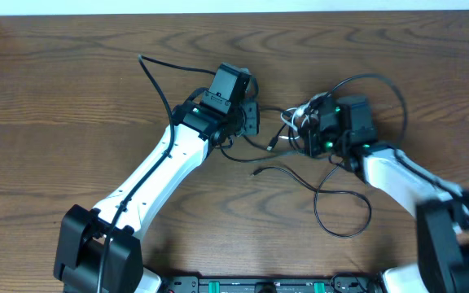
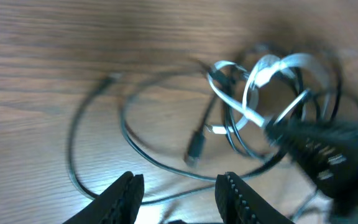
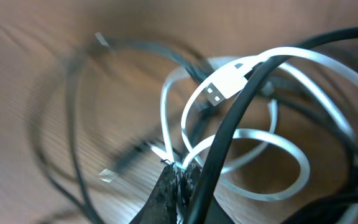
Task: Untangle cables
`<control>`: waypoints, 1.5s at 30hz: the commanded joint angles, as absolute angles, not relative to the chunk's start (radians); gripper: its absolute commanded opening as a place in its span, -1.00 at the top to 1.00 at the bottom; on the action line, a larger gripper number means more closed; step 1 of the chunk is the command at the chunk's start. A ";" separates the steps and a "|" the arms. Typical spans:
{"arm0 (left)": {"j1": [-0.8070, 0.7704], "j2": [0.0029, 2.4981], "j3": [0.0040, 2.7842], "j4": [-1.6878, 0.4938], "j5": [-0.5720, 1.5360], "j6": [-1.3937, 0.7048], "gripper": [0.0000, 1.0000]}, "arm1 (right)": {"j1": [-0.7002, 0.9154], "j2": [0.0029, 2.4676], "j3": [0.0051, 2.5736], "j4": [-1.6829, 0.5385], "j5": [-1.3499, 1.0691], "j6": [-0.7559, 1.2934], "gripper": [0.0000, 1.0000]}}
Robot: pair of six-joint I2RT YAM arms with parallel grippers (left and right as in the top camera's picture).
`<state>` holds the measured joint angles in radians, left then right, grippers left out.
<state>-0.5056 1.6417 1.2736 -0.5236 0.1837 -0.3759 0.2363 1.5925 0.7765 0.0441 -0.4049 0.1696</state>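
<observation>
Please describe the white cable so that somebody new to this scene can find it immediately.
On the wooden table, find the right gripper, right of centre. The white cable is looped at its jaws; it alone is white, among black cables.

Far-left desk (image 1: pixel 47 98) and the back strip were bare wood, so access there was easy. The gap between left gripper (image 1: pixel 249 115) and right gripper (image 1: pixel 308 122) was tight, with a cable tangle (image 1: pixel 295 116) filling it. Left gripper's jaws stood apart above a thin black cable (image 2: pixel 124 127) curving flat over the wood, with bare patches inside the curve. Right gripper's tips were pinched together at the white cable (image 3: pixel 235 81), and a thick black strand (image 3: pixel 229 130) crossed right in front. Front centre, between the arms, a black loop (image 1: pixel 369 213) lay across the desk.
</observation>
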 commanded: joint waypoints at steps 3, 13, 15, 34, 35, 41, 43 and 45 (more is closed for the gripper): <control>-0.505 1.640 1.272 -0.515 0.345 -0.304 0.14 | 0.187 1.311 0.786 0.056 -0.540 0.357 0.98; -0.505 1.640 1.272 -0.488 0.438 -0.315 0.14 | 0.187 1.066 0.786 0.011 -0.598 0.367 0.98; -0.505 1.640 1.272 -0.479 0.478 -0.310 0.16 | 0.187 1.065 0.786 0.011 -0.598 0.372 0.98; -0.505 1.640 1.272 -0.423 0.571 -0.223 0.16 | 0.178 1.065 0.786 0.142 -0.971 0.264 0.98; -0.505 1.640 1.272 -0.408 0.619 -0.189 0.16 | 0.177 1.065 0.786 0.154 -1.014 0.252 0.98; -0.505 1.640 1.272 -0.337 0.628 -0.150 0.17 | 0.177 1.065 0.786 0.176 -1.111 0.204 0.98; -0.505 1.640 1.272 -0.309 0.601 -0.150 0.16 | 0.177 1.065 0.786 0.184 -1.114 0.205 0.98; -0.505 1.640 1.272 -0.304 0.543 -0.150 0.16 | 0.177 1.065 0.786 0.210 -1.125 0.223 0.98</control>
<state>-0.5056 1.6421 1.2736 -0.3141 0.5995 -0.1749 0.1814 1.0740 0.7765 0.1841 -1.0794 0.2249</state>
